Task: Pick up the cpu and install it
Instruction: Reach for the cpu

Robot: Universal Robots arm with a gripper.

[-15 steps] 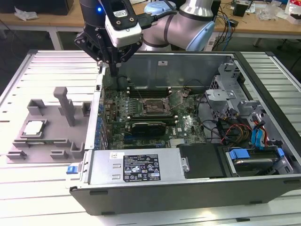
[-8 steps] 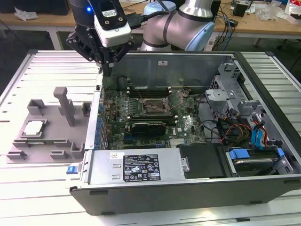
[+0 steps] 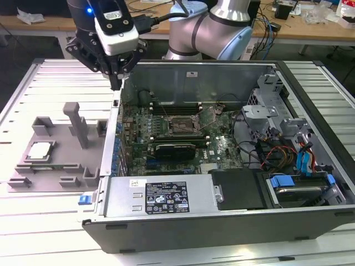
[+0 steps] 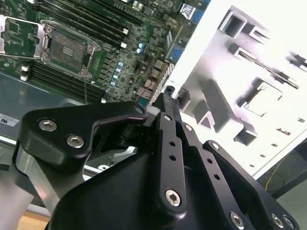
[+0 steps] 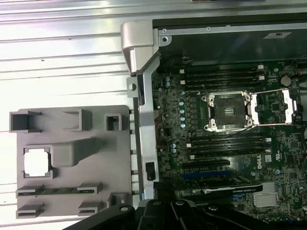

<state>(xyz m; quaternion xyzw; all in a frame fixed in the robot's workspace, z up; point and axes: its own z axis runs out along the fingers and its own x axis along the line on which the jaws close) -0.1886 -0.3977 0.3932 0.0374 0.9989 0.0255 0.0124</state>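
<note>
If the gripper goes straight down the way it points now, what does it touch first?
Probably the top edge of the case wall, which stands between the grey fixture and the motherboard; the gripper hangs right above it. Depth is unclear, so it may pass just beside.

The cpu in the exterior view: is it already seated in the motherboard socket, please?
No, the cpu lies in the grey holder outside the case, at the exterior view's left.

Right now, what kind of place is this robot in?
Probably a robotics lab or workshop: a robot arm hangs above an open computer case on a slatted metal table, with cluttered wooden workbenches behind.
</note>
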